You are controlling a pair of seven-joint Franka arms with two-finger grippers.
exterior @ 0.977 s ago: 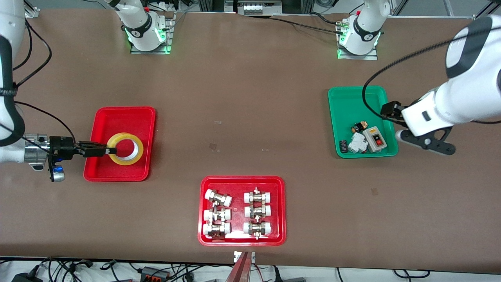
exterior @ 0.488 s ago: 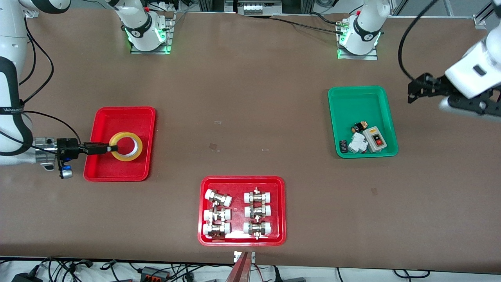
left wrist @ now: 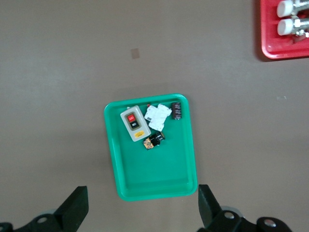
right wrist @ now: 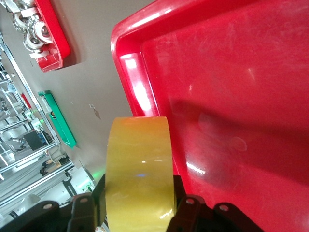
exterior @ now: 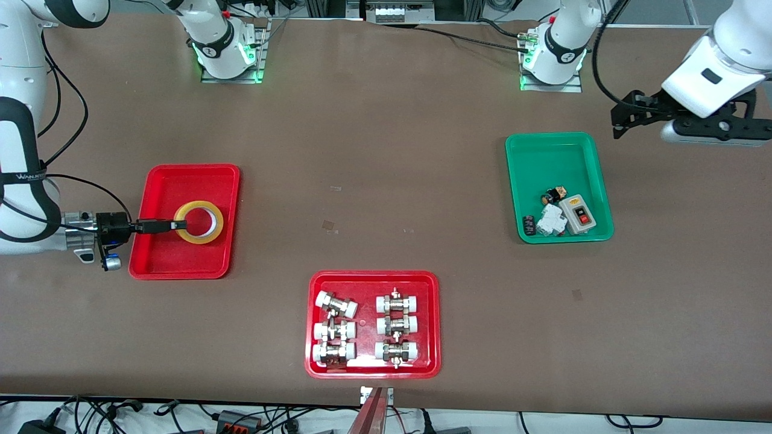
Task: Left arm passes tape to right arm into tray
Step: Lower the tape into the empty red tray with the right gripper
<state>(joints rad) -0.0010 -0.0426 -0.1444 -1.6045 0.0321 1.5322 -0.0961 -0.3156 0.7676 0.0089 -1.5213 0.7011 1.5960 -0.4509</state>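
Right gripper fingers pinch the tape over the tray; left gripper fingers spread, empty.

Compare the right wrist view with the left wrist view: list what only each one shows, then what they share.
Only the right wrist view: the tape clamped in the shut right gripper over the plain red tray.
Only the left wrist view: the open left gripper above the table, and the switch box among small parts.
Both: the green tray and the red tray of fittings.
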